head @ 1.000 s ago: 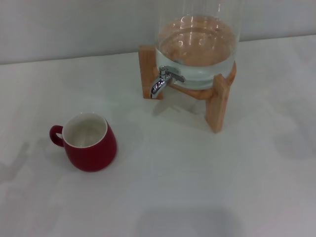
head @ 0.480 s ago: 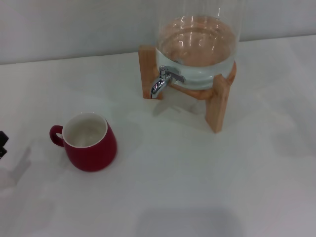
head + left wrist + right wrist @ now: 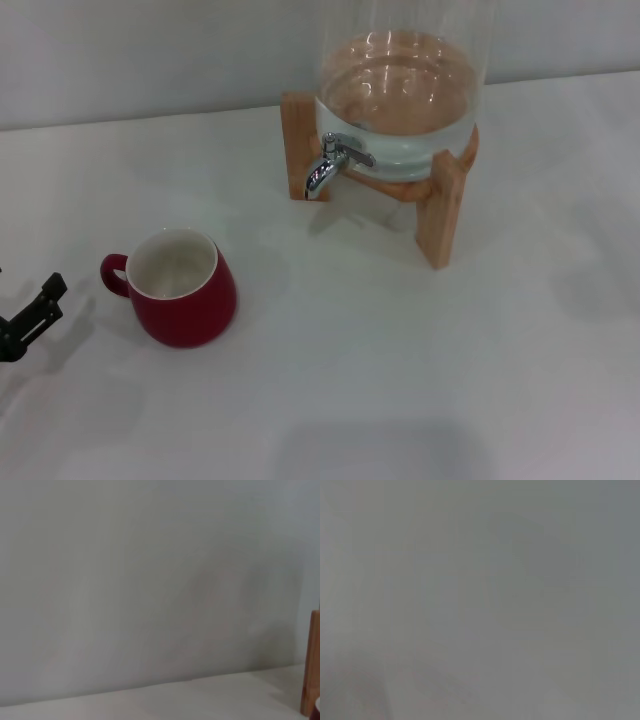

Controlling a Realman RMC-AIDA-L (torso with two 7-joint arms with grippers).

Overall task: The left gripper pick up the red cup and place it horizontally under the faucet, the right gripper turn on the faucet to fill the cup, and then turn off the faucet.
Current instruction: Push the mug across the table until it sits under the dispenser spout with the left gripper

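White tabletop (image 3: 400,380) is carrying a squat dark-red ceramic mug (image 3: 180,290) sitting upright, just to the right of the black two-fingered left gripper (image 3: 30,320), near it but not touching. That claw is gaping wide, and it is gripping nothing. Well beyond, farther right, the small chrome faucet (image 3: 328,165) is projecting from a glass water jar (image 3: 400,90) on a wooden stand (image 3: 440,205)

Plain white tabletop (image 3: 420,370) running back to a bare pale grey wall (image 3: 150,55); soft, even light, faint grey shadows on the surface; same blank wall (image 3: 150,580) in the left wrist view
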